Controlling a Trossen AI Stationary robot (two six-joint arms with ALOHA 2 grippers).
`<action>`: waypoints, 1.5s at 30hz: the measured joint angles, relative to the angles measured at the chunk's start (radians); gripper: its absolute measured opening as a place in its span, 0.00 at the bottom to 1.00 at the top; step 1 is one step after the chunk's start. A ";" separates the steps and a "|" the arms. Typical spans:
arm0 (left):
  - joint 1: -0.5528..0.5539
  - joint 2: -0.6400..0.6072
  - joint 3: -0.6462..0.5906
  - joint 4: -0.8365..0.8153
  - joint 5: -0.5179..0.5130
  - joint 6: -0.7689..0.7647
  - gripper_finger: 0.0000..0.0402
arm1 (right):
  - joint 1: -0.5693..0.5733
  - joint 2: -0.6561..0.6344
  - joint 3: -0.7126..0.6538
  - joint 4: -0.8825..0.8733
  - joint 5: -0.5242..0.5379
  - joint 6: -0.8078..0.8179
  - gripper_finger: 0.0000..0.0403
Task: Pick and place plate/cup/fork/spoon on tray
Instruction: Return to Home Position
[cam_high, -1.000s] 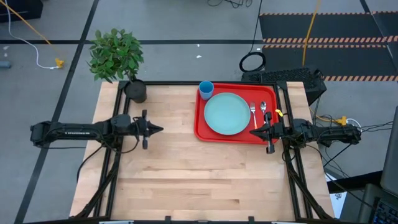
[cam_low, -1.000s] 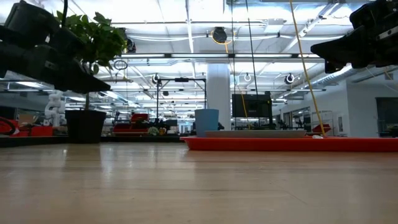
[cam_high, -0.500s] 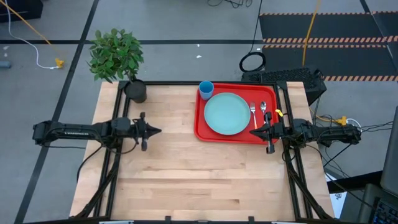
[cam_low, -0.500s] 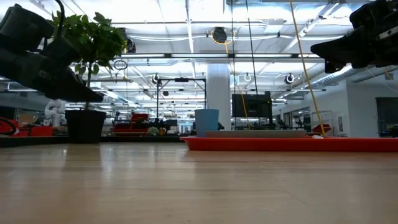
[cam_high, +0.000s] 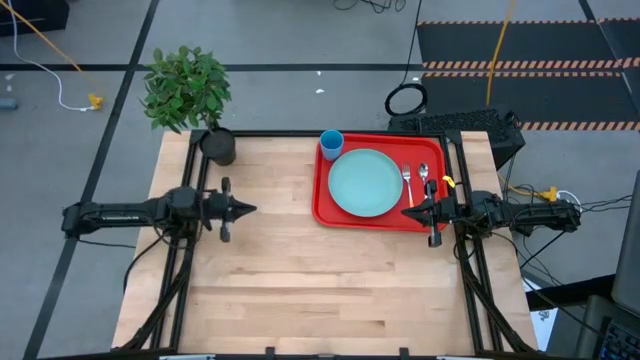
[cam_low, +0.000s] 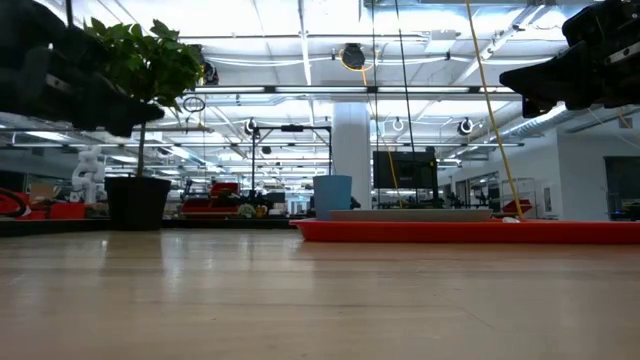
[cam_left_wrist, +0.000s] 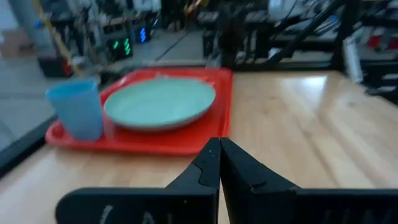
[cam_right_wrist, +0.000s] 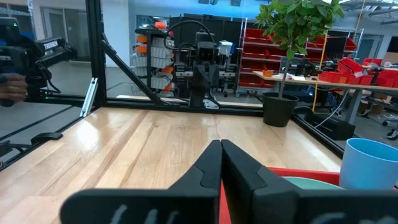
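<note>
The red tray (cam_high: 325, 210) lies at the table's far right. On it rest the pale teal plate (cam_high: 365, 183), the blue cup (cam_high: 331, 145) at its far left corner, and the fork (cam_high: 407, 182) and spoon (cam_high: 424, 178) side by side right of the plate. The plate (cam_left_wrist: 158, 102), the cup (cam_left_wrist: 76, 111) and the tray (cam_left_wrist: 149, 142) also show in the left wrist view. My left gripper (cam_high: 253, 208) is shut and empty above the table's left middle. My right gripper (cam_high: 404, 212) is shut and empty above the tray's near right corner.
A potted plant (cam_high: 190, 95) in a dark pot (cam_high: 218, 146) stands at the table's far left corner. Bare wood (cam_high: 320, 290) spreads across the table's middle and near side. A black frame (cam_high: 455, 160) runs along the table's right edge.
My left gripper has drawn back a little toward the table's left edge and has risen, staying shut. My right gripper and the things on the tray have kept still.
</note>
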 joint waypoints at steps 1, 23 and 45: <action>0.000 -0.022 0.000 -0.002 0.018 0.009 0.01 | 0.000 0.000 0.000 0.000 0.000 0.000 0.00; -0.077 -0.189 0.001 -0.045 0.056 -0.006 0.01 | 0.000 0.000 0.000 0.000 0.000 0.000 0.00; -0.056 -0.189 0.001 -0.047 0.051 0.008 0.01 | 0.000 0.000 0.000 0.000 0.000 0.000 0.00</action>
